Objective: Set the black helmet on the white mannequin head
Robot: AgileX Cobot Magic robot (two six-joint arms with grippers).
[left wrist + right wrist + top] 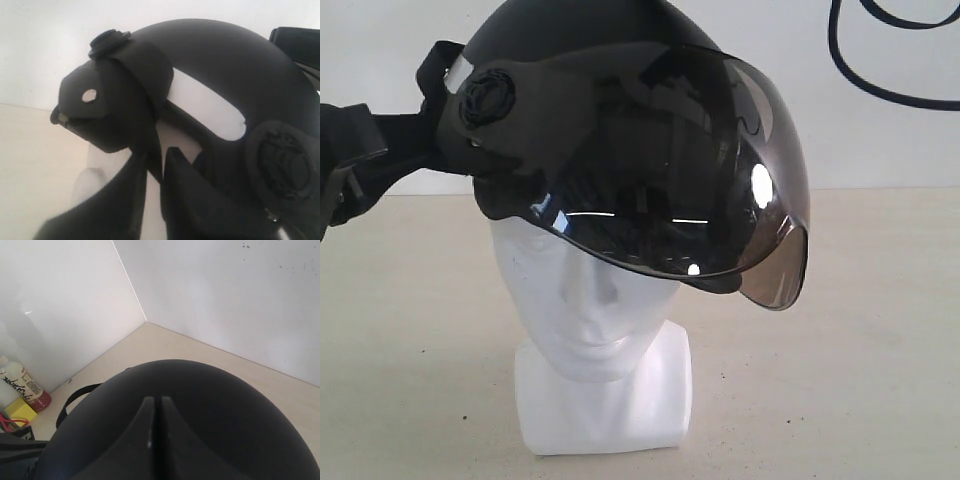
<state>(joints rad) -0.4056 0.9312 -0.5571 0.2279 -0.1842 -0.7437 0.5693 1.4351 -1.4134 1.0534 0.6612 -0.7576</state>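
Left end effector [156,156] on black helmet [215,65]

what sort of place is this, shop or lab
Probably a robot test bench, not a shop: a beige tabletop boxed in by plain white walls, a loose black cable on the wall, and a white mannequin head under a black helmet.

Matte black helmet [570,30] seemingly rests tilted on white mannequin head [590,310]; smoky visor [700,170] covers its brow.

bright even light, glare spots on the tinted visor [720,180], wrist views soft and blurred
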